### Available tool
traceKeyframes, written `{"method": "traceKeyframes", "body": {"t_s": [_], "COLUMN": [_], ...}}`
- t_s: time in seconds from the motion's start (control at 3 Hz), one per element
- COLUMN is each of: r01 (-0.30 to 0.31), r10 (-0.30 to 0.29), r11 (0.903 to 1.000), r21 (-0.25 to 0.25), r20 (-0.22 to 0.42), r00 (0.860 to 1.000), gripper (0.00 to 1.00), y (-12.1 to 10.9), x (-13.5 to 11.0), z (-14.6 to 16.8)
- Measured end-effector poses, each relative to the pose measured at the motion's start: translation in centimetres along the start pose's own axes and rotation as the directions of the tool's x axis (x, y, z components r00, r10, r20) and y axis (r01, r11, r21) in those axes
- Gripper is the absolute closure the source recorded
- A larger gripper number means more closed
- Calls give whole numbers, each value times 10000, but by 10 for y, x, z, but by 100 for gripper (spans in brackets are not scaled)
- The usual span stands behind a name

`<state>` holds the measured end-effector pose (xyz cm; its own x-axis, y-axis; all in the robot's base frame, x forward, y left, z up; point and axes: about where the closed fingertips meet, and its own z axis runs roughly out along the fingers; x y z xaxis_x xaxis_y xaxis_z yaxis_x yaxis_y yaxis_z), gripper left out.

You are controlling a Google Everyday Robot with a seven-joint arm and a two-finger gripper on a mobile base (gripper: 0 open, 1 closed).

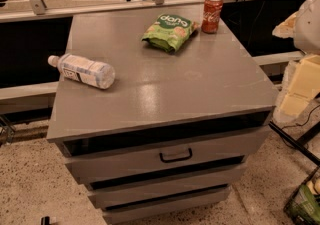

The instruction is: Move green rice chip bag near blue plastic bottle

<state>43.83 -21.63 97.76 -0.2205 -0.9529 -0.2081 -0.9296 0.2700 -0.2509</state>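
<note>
The green rice chip bag (169,31) lies flat on the grey cabinet top (190,79), at the back middle. The blue plastic bottle (82,70) lies on its side near the left edge, its white cap pointing left. Bag and bottle are well apart. My gripper (286,25) shows only as a pale shape at the right edge of the view, off the cabinet's right side and above floor level. It is far from the bag and touches nothing on the top.
A red soda can (212,14) stands upright just right of the bag, near the back right corner. The cabinet has drawers with a black handle (175,156). Cables lie to the right. A rail (125,6) runs behind.
</note>
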Motion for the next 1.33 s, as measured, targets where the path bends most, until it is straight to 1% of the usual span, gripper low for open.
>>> {"method": "traceKeyframes", "body": {"t_s": [0.33, 0.67, 1.0, 1.33], "r01": [0, 403, 1776, 3395], "r10": [0, -402, -1815, -3596], "r11": [10000, 9992, 9831, 9326], "r21": [2, -21, 447, 1226], "r20": [1, 388, 1075, 2343], "r00": [10000, 9984, 9775, 9032], "gripper": [0, 0, 0, 0], "y": [0, -13, -51, -92], "x": [0, -9, -28, -70], "z": [0, 5, 19, 30]}}
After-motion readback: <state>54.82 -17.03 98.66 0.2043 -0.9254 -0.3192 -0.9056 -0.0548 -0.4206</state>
